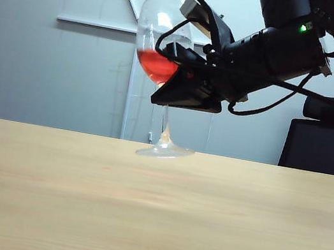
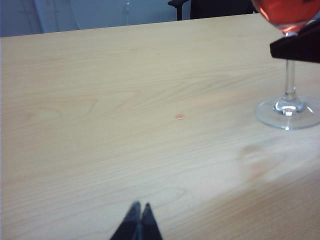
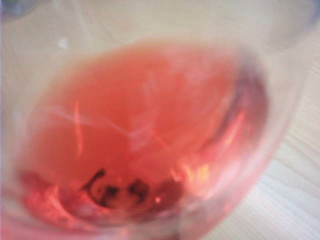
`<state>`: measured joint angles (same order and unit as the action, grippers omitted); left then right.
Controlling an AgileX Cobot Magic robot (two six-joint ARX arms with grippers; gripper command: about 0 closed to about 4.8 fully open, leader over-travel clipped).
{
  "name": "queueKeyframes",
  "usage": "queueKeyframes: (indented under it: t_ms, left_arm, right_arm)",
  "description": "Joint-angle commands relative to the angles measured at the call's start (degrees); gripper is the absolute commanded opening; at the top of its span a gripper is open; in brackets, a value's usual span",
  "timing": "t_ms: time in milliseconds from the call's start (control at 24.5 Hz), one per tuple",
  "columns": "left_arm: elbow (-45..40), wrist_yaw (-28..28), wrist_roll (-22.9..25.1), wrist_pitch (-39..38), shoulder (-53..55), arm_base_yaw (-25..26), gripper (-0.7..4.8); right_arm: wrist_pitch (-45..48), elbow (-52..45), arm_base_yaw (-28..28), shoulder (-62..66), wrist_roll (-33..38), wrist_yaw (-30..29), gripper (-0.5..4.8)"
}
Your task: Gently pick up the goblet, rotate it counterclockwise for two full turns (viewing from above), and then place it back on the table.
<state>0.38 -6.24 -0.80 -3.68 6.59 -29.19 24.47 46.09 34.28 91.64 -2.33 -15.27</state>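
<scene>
The goblet (image 1: pixel 158 39) is a tall clear glass with red liquid in its bowl, and it leans over the far part of the table (image 1: pixel 139 211). My right gripper (image 1: pixel 169 97) comes in from the right and is shut on the thin stem just under the bowl. The round foot (image 1: pixel 164 151) is tilted close over the tabletop; I cannot tell whether its edge touches. In the right wrist view the red-filled bowl (image 3: pixel 150 125) fills the picture and hides the jaws. My left gripper (image 2: pixel 140 206) is shut and empty, low over the table (image 2: pixel 125 100), well away from the goblet (image 2: pixel 289 105).
A black office chair (image 1: pixel 324 146) stands behind the table's far edge at the right. A small reddish spot (image 2: pixel 180 116) lies on the wood between the left gripper and the glass. A grey wall runs behind.
</scene>
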Motion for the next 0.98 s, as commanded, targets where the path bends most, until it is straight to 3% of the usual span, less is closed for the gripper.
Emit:
queueKeyframes:
  t_ms: [41, 531, 735, 898, 980]
  left_arm:
    - [0.1, -0.2, 0.3, 0.7, 0.0, -0.1, -0.05]
    - [0.1, -0.2, 0.3, 0.7, 0.0, -0.1, -0.05]
    - [0.1, -0.2, 0.3, 0.7, -0.1, -0.1, -0.05]
    - [0.1, -0.2, 0.3, 0.7, -0.7, -0.1, -0.05]
    - [0.1, -0.2, 0.3, 0.7, -0.7, -0.1, -0.05]
  right_arm:
    - [-0.3, 0.6, 1.4, -1.3, -6.5, -0.7, -0.06]
    - [4.8, -2.4, 3.6, -4.3, -7.5, -1.6, -0.06]
    - [14.8, -8.5, 3.6, -6.5, -5.0, -2.7, -0.06]
    - [30.4, -15.8, 3.5, -6.7, 1.4, -2.7, -0.06]
    - [32.6, -16.8, 3.5, -6.7, 2.6, -2.6, -0.06]
